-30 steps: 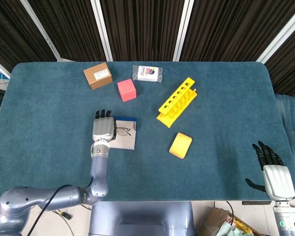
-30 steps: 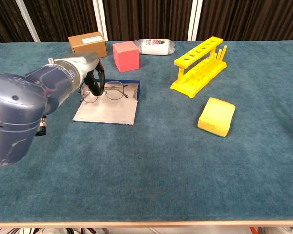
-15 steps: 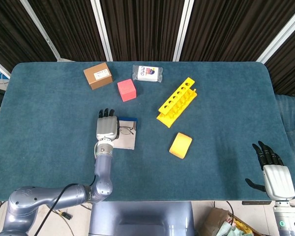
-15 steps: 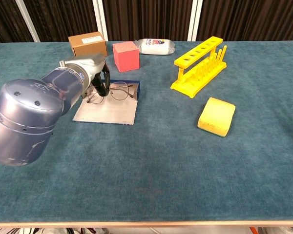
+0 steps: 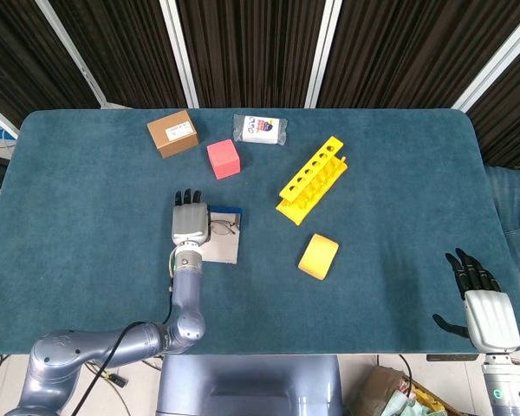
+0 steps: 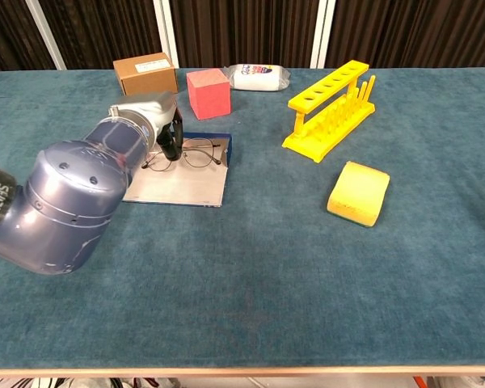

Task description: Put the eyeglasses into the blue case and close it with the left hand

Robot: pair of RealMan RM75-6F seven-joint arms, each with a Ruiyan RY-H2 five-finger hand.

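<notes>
The blue case [image 6: 196,174] lies open and flat on the bench, pale grey lining up, blue rim at its far edge; thin wire-framed eyeglasses [image 6: 196,153] are held by the left hand over the lining's far part, lenses upright

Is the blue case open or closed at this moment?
Open. The blue case lies flat with its pale inside facing up, and the eyeglasses are held by the left hand over its far part, uncovered.
</notes>
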